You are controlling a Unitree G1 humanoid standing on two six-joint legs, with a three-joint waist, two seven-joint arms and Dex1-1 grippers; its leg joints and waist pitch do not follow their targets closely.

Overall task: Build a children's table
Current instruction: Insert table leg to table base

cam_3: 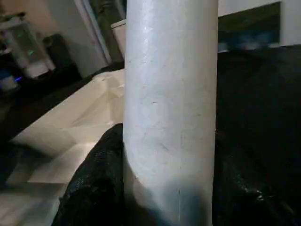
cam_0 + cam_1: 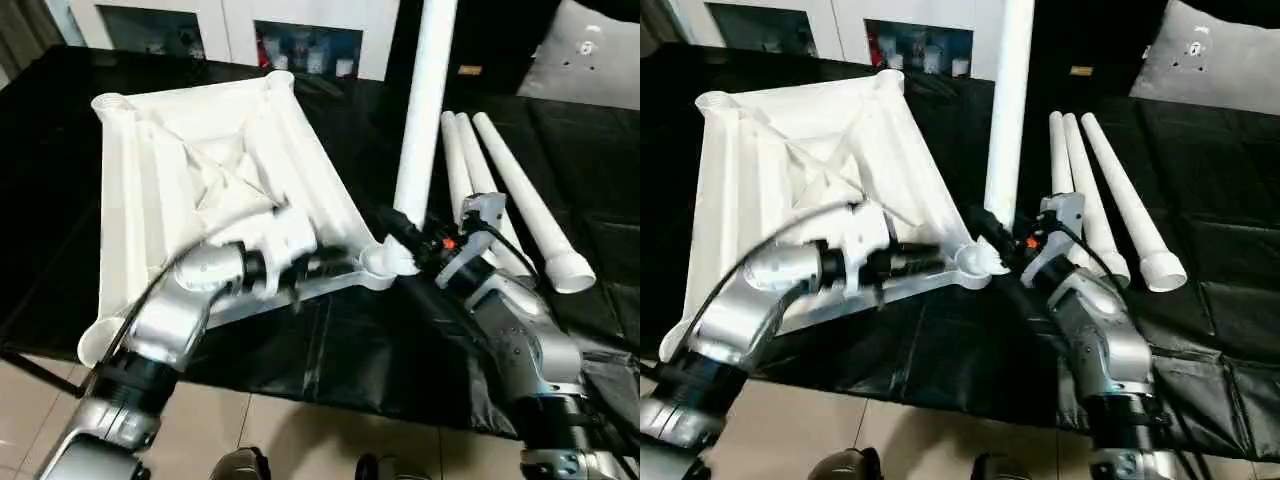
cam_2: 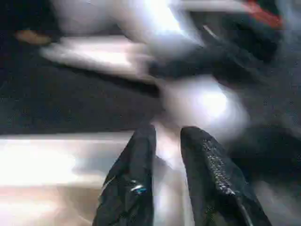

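Right hand (image 2: 405,232) grips the upright leg (image 2: 424,110) at the socket (image 2: 380,262); left hand (image 2: 318,268) (slightly parted) beside it.

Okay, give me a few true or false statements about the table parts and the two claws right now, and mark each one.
1. The table top lies with its ribbed underside up on the black cover. True.
2. All four legs are already standing in their sockets. False: one leg stands upright at the near corner socket, and three loose legs lie on the cover.
3. The right claw grips the upright leg near its base. True.
4. The left claw holds one of the loose legs. False: it is at the table top's near edge, beside the socket, holding no leg.
5. The loose legs lie on the table top. False: they lie beside it.
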